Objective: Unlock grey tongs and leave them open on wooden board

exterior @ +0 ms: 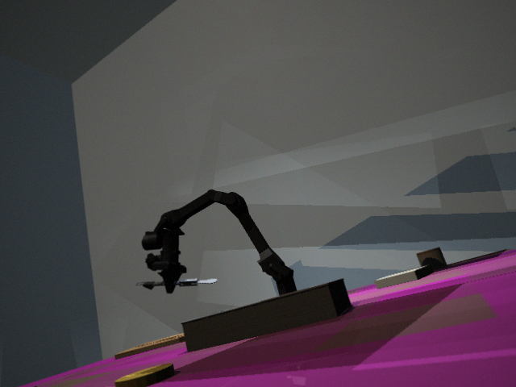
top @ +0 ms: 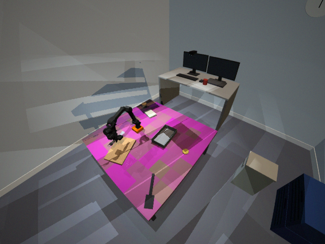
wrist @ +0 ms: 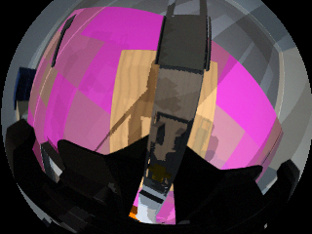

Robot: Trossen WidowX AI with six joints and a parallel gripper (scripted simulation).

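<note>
One robot arm, one pair of tongs, one wooden board, one roasting tin, one yellow disc, two screens, one red cup, one cardboard box

So the pink patchwork table has a dark rectangular roasting tin mid-table; left of it a wooden board, just right a yellow disc, below a black spatula.

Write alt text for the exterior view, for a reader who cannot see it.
A black robot arm's end effector is shut on grey tongs, holding them roughly level in the air, above and clear of the magenta table. In front sits a dark roasting tin, with a wooden board's edge behind it.
</note>
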